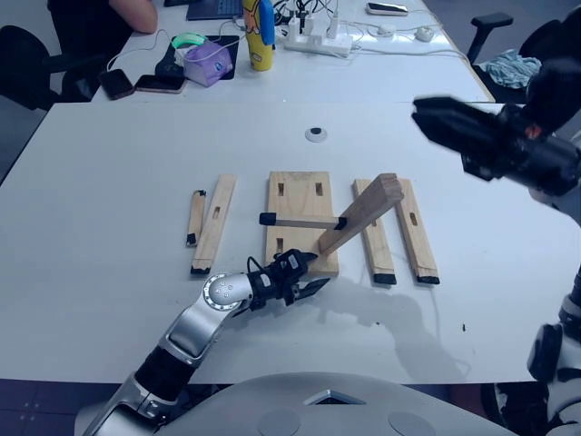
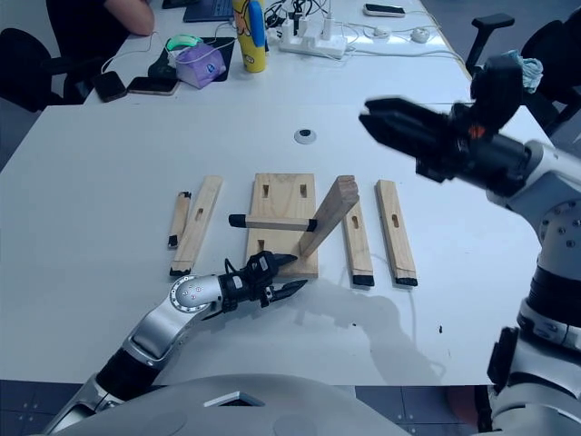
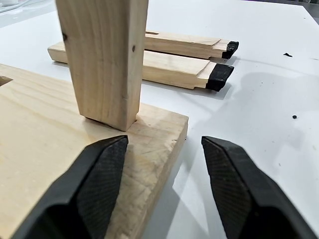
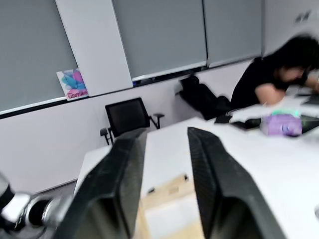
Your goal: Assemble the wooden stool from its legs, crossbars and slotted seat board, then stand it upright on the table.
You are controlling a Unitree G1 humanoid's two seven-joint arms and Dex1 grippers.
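The board (image 1: 300, 195) lies flat mid-table (image 1: 136, 182). A tilted leg (image 1: 363, 213) rises from its near right corner, its foot apparently seated in a slot, though the joint is hard to read. A crossbar (image 1: 300, 221) sticks out above the board, its end touching that leg. Two legs (image 1: 416, 232) lie flat just right of the board; a third leg (image 1: 214, 224) and a short bar (image 1: 195, 218) lie to its left. The left gripper (image 1: 318, 271) is half open and empty at the board's near corner. The right gripper (image 1: 419, 113) hangs high to the right, narrowly parted, holding nothing.
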